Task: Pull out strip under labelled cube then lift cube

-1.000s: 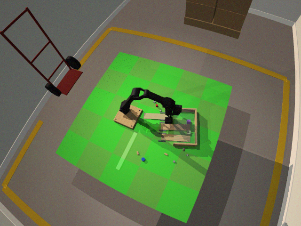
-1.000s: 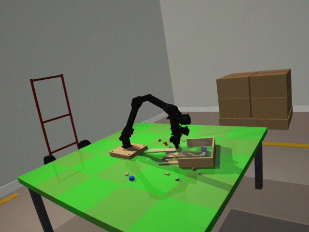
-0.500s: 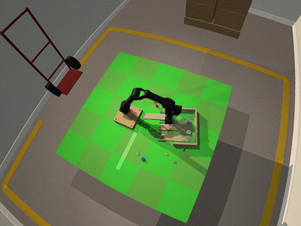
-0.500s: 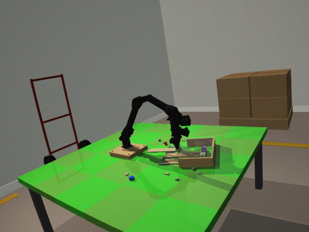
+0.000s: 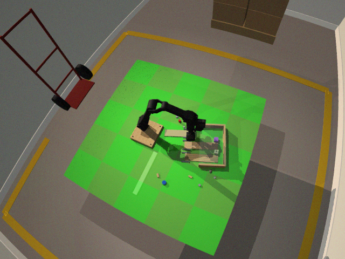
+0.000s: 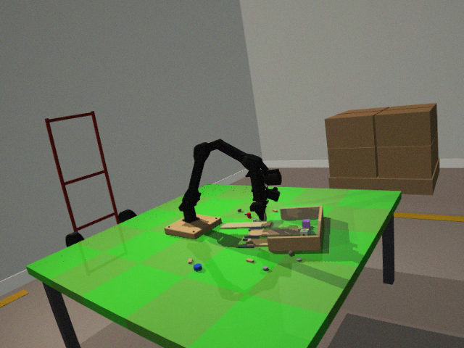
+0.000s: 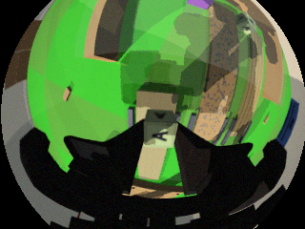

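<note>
A pale cube marked A (image 7: 160,136) is between my fingertips in the wrist view. My gripper (image 5: 190,139) (image 6: 262,218) (image 7: 159,123) points down and is shut on it. The cube is at the far end of the plain pale strip (image 5: 174,133) (image 6: 238,225) (image 7: 152,164), which lies outside the tray towards the arm base. Whether the cube touches the strip is hard to tell. A second pale marked cube (image 5: 216,151) (image 6: 304,232) (image 7: 247,31) is in the tray area, by the other strips. A speckled strip (image 7: 220,91) and a grained strip (image 5: 203,158) lie there.
The open-sided wooden tray (image 5: 224,144) (image 6: 293,243) has a purple cube (image 5: 216,139) (image 6: 306,223) (image 7: 200,4) inside. Dark guide rails flank the strips. A red piece (image 5: 179,121) (image 6: 248,215), a blue disc (image 5: 164,182) (image 6: 197,267) and several small bits lie around. The wooden arm base (image 5: 142,137) is at left.
</note>
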`<move>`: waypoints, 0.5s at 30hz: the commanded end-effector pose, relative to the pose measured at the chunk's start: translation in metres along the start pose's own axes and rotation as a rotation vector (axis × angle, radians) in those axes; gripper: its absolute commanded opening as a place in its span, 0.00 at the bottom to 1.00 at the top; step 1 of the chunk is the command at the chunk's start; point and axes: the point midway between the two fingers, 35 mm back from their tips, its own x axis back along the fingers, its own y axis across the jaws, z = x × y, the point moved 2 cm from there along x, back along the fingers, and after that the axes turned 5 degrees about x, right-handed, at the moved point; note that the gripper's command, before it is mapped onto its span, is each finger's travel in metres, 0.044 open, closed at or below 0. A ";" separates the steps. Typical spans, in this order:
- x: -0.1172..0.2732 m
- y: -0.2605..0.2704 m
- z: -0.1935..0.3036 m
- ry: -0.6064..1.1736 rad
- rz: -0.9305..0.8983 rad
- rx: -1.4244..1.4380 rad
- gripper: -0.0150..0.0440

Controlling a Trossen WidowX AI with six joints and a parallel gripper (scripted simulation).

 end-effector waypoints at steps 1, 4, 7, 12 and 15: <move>0.010 0.004 0.015 0.007 0.000 -0.001 0.25; 0.017 0.006 0.026 0.009 0.000 -0.002 0.25; 0.023 0.009 0.037 0.010 0.000 -0.002 0.25; 0.025 0.010 0.042 0.011 0.000 -0.002 0.25; 0.025 0.012 0.052 0.012 0.000 -0.002 0.25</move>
